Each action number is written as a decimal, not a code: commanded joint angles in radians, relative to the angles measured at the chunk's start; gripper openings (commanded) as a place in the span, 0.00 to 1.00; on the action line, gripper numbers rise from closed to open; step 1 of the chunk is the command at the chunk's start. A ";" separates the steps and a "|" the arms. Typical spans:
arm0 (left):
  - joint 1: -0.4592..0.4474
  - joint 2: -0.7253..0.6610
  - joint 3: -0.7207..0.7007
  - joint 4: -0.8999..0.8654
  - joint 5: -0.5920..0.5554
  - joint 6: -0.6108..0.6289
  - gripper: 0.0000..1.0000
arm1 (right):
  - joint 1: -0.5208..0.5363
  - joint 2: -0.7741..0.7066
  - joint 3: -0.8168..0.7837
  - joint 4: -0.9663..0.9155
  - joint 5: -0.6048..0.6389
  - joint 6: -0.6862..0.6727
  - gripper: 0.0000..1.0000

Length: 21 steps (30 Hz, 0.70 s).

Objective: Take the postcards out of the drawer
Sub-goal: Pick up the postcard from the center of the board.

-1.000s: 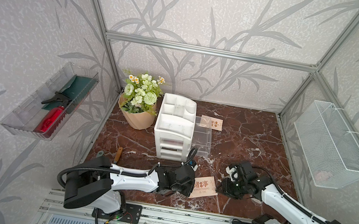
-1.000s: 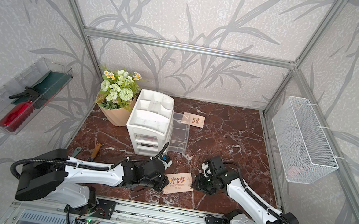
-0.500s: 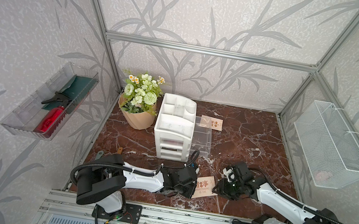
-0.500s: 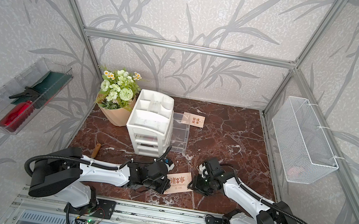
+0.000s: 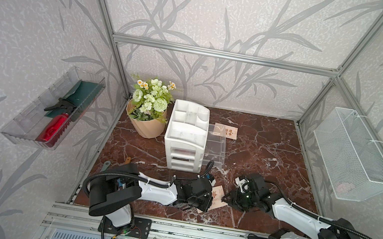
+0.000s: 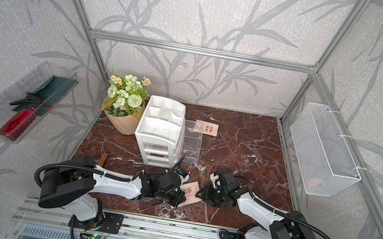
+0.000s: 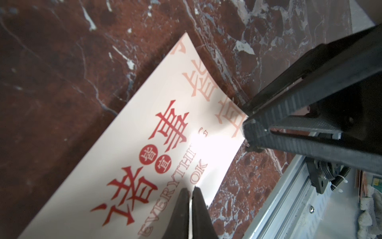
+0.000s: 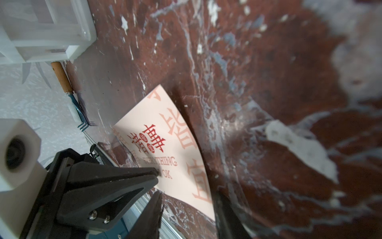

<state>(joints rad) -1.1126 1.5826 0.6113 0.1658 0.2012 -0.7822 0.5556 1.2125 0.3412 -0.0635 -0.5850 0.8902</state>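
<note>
so the left pincer point(image 7: 190, 189) is clamped on a beige postcard point(image 7: 144, 134) near the tabletop point(image 5: 271, 152) front, right pincer point(image 8: 187, 190) spread open around its far corner, second postcard point(image 5: 227, 132) lying beside the pulled-out drawer point(image 5: 214, 146)

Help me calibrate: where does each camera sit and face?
Top views: high in front, looking down over the marble table; both arms, left gripper and right gripper show.
Left wrist: on the left arm, facing the postcard its gripper pinches; right gripper's tip shows.
Right wrist: on the right arm, facing that postcard, its own gripper open; left gripper shows.
Shared: both wrist views show the postcard.
</note>
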 commanded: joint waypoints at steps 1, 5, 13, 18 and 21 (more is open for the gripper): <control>-0.006 0.031 -0.023 -0.011 0.013 -0.013 0.08 | 0.010 -0.007 -0.028 0.033 -0.016 0.033 0.42; -0.005 0.036 -0.020 -0.009 0.025 -0.011 0.08 | 0.010 -0.020 -0.031 0.043 -0.026 0.037 0.39; -0.005 0.038 -0.028 0.008 0.031 -0.014 0.07 | 0.010 -0.008 -0.042 0.075 -0.045 0.038 0.22; -0.005 0.037 -0.031 0.014 0.033 -0.014 0.07 | 0.010 -0.001 -0.045 0.094 -0.052 0.041 0.11; -0.006 0.034 -0.032 0.016 0.034 -0.014 0.06 | 0.009 -0.004 -0.045 0.096 -0.052 0.043 0.06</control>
<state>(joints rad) -1.1126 1.5951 0.6003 0.2134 0.2379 -0.7826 0.5575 1.2072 0.3042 0.0048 -0.6044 0.9321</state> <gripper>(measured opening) 0.066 0.064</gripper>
